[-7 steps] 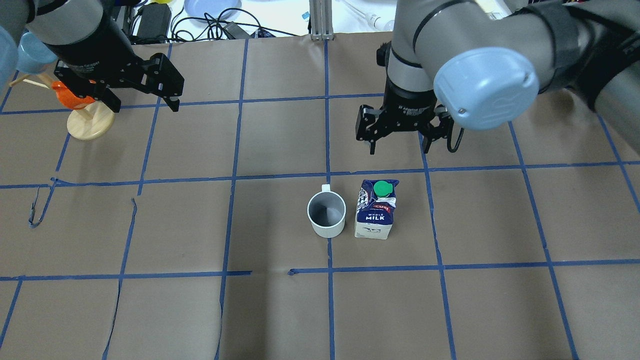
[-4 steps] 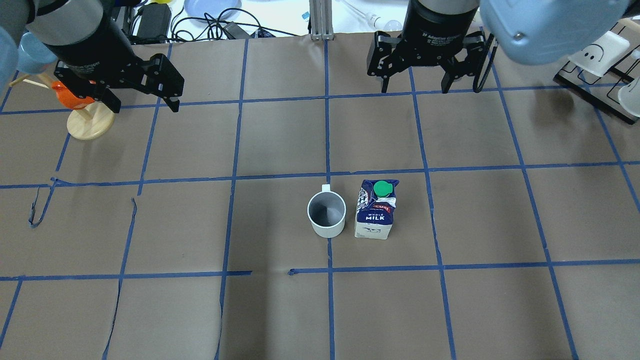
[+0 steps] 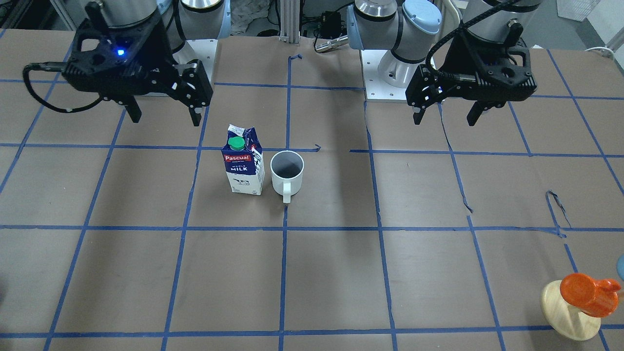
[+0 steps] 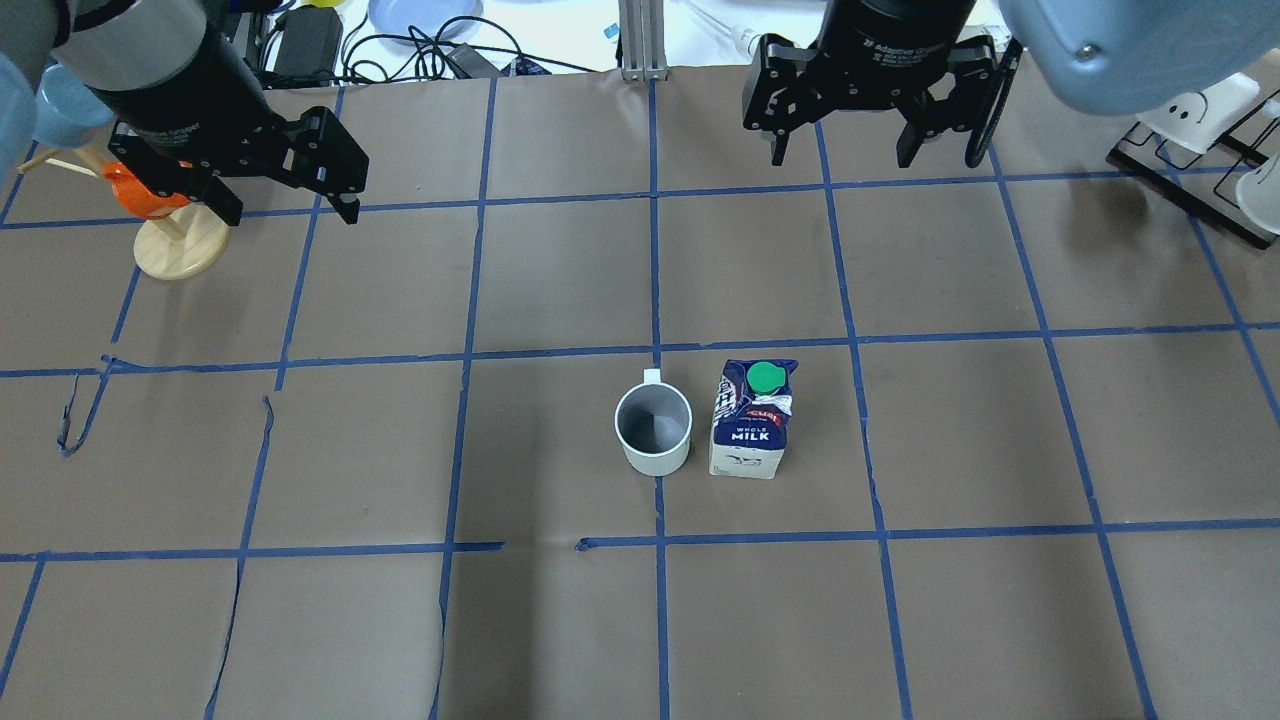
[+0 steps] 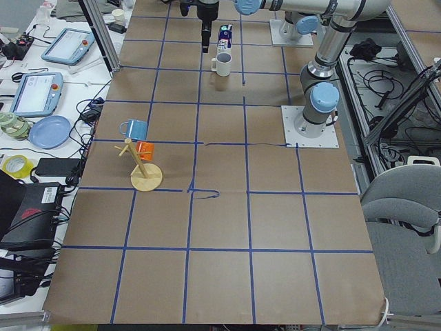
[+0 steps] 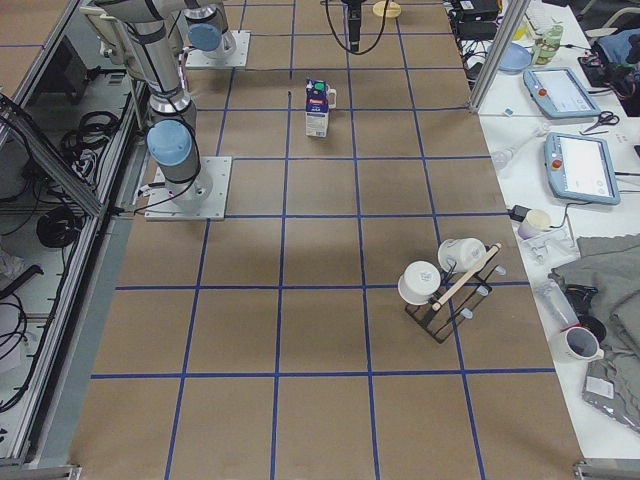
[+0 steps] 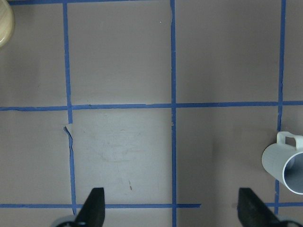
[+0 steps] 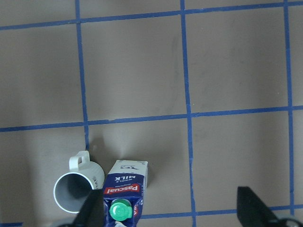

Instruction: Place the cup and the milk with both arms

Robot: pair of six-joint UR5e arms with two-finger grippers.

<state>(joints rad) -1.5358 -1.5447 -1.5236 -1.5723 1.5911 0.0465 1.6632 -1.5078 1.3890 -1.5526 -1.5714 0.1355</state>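
Observation:
The white cup (image 4: pixel 653 430) stands upright at the table's middle, its handle pointing to the far side. The blue and white milk (image 4: pixel 748 420) with a green cap stands upright right beside it, on its right. They also show in the front view as cup (image 3: pixel 287 171) and milk (image 3: pixel 243 163). My right gripper (image 4: pixel 842 155) is open and empty, high above the middle of the table, well away from the milk (image 8: pixel 124 194). My left gripper (image 4: pixel 290 205) is open and empty at the far left, far from the cup (image 7: pixel 286 163).
A pale wooden stand (image 4: pixel 180 245) with an orange cup and a blue cup stands at the far left beyond my left gripper. A black rack (image 4: pixel 1200 130) with white cups is at the far right. Cables and a plate lie beyond the far edge.
My right gripper has moved away from the milk and up, still open. The left arm, the cup and the milk have not moved.

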